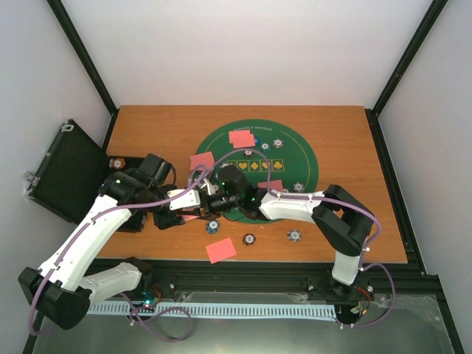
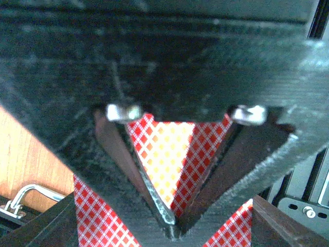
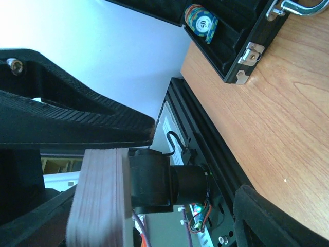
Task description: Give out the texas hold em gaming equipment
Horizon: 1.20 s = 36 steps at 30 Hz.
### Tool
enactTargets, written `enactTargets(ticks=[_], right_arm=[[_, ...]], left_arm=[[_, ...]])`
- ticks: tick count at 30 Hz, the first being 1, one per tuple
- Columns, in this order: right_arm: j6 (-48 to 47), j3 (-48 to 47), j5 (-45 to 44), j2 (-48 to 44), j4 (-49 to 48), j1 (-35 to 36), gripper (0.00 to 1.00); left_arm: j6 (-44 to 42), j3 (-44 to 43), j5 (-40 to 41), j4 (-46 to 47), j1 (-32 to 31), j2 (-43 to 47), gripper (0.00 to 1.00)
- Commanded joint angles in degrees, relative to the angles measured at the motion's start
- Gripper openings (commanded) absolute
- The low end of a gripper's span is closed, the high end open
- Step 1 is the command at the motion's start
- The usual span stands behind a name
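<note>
Red-backed deck [image 3: 97, 198]: at my left gripper, by the 8 o'clock rim of the green mat [image 1: 299, 158] in the top view.
Deck pose: stood on edge. Right wrist view shows only its pale side, blurred. Card edges run finger to finger, so the fingers face its edges, not its faces.
Deck long axis: cannot tell.
Deck facing: top card [image 2: 167, 149] turns its red-check back toward 9 o'clock, at my left gripper [image 2: 172, 229].
Left gripper: fingers apart, one at each side of that back. Touching it or just off it, cannot tell.
Right gripper: jaws wide, not yet closed onto the deck.
Dealt cards [image 1: 241, 137]: red, lying flat. One at 12 o'clock on the mat, long axis 9 to 3. One at the mat's 10 o'clock rim. One at 5 o'clock on the mat. One off the mat at 7 o'clock on the bare wooden table [image 1: 369, 221], slightly tilted.
Loose chips [image 1: 250, 239]: three on wood along the mat's 6 o'clock side, one on the mat at 4 o'clock, a couple near 1 o'clock.
Chip stack [image 3: 202, 21]: on edge in a slot of the open black case [image 1: 66, 173], at the table's 9 o'clock side.
</note>
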<state>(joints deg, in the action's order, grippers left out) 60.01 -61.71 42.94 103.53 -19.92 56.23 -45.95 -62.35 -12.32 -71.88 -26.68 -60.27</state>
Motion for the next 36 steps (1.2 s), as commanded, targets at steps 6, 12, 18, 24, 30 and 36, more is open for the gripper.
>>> enactTargets(ticks=[6,12,18,24,30,36], right_arm=[[1.77,4.29,0.35,0.71,-3.33,-2.31,0.61],[0.16,8.56,-0.46,-2.90,-1.38,-3.65,0.57],[-0.99,9.68,-1.11,-5.36,0.64,-4.08,0.53],[-3.64,8.95,-2.78,-8.85,6.77,-4.61,0.41],[-5.85,7.92,-3.72,-11.11,11.65,-4.99,0.29],[-6.69,7.46,-4.24,-12.58,14.20,-5.46,0.14]], left_arm=[[-1.60,-1.37,-0.77,-0.37,0.02,-0.05,0.12],[-1.57,-1.55,-1.21,-0.38,0.05,-0.10,0.12],[-1.43,-1.57,-1.14,-0.29,0.05,-0.20,0.12],[-1.51,-1.05,-0.91,-0.14,0.05,0.05,0.12],[-1.51,-0.67,-0.72,0.23,0.05,0.07,0.12],[-1.55,-0.52,-0.61,0.33,0.05,0.26,0.12]])
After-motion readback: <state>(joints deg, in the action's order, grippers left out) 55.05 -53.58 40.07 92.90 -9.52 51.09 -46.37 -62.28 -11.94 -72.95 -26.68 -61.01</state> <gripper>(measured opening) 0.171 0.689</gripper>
